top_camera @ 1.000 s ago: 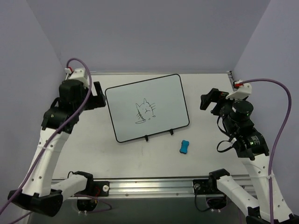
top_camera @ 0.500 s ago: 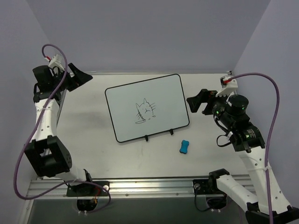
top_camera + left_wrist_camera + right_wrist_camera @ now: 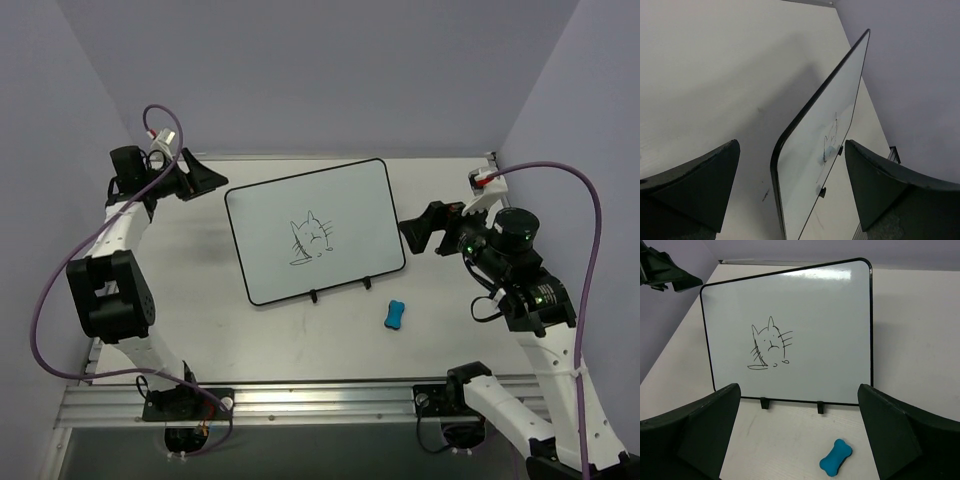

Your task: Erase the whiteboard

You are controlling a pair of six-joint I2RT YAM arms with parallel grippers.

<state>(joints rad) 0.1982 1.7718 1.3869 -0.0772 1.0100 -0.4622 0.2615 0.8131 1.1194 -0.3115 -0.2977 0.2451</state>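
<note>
Left claw (image 3: 205,183) spread wide and gripping nothing, held in the air at the far left of the worktop (image 3: 200,290), pointed toward the whiteboard (image 3: 315,230) and just off its far left corner, not touching it. In the left wrist view, the board's black-framed edge running between the two dark fingers (image 3: 700,185). Right claw (image 3: 415,228) likewise parted and empty, hovering just beside the board's right short edge, close to it but apart from it, and facing across its surface. Seen from the right wrist: the whole white face framed between the open fingers, with a black cat-like doodle (image 3: 769,345) left of the board's middle. Two small black clips (image 3: 763,403) on the long edge nearest the arms. Board set at an angle in the middle of the worktop, between the two claws; propped up, not lying flat. Small blue eraser (image 3: 396,314) on the worktop, just beyond the clipped edge near the board's near right corner, untouched by either claw.
</note>
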